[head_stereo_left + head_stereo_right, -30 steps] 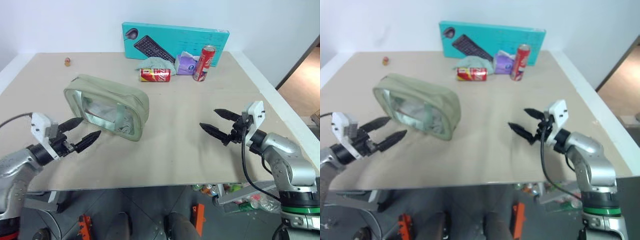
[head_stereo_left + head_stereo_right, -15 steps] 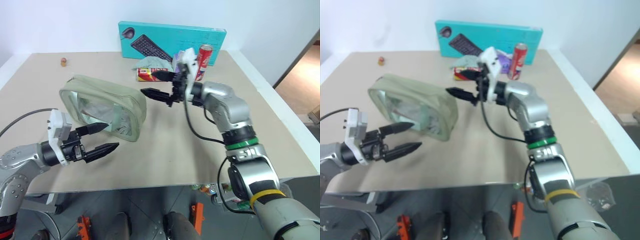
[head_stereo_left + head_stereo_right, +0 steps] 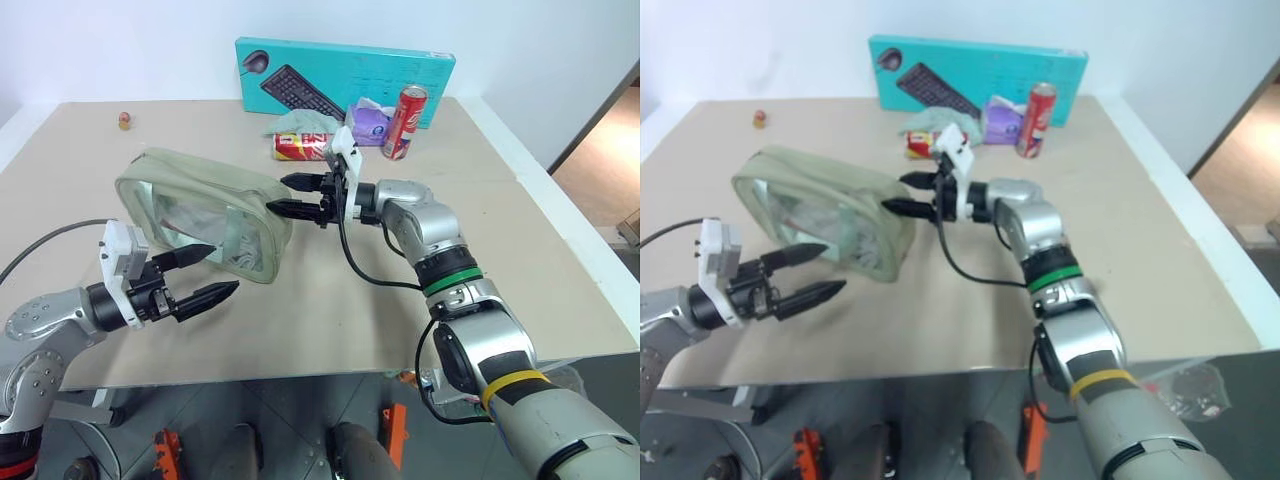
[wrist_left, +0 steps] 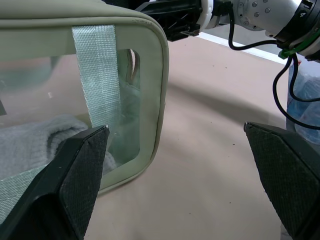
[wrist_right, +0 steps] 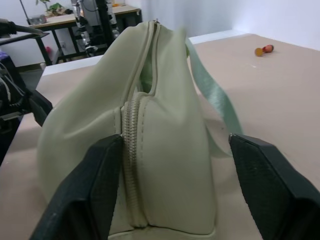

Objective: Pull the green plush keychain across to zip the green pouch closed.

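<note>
Showing keyboard picture – teal box (image 3: pixel 345 78); lettering unreadable.

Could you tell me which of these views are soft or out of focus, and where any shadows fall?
Left wrist view: the two near fingers are sharp, and the green pouch and its strap are crisp. Right wrist view: the fingers are soft and the far background is hazy, but the pouch zipper is sharp. Left eye view: even light, with a faint shadow on the table beside the pouch.

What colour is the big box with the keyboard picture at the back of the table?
The box is teal, seen best in the left eye view.
</note>
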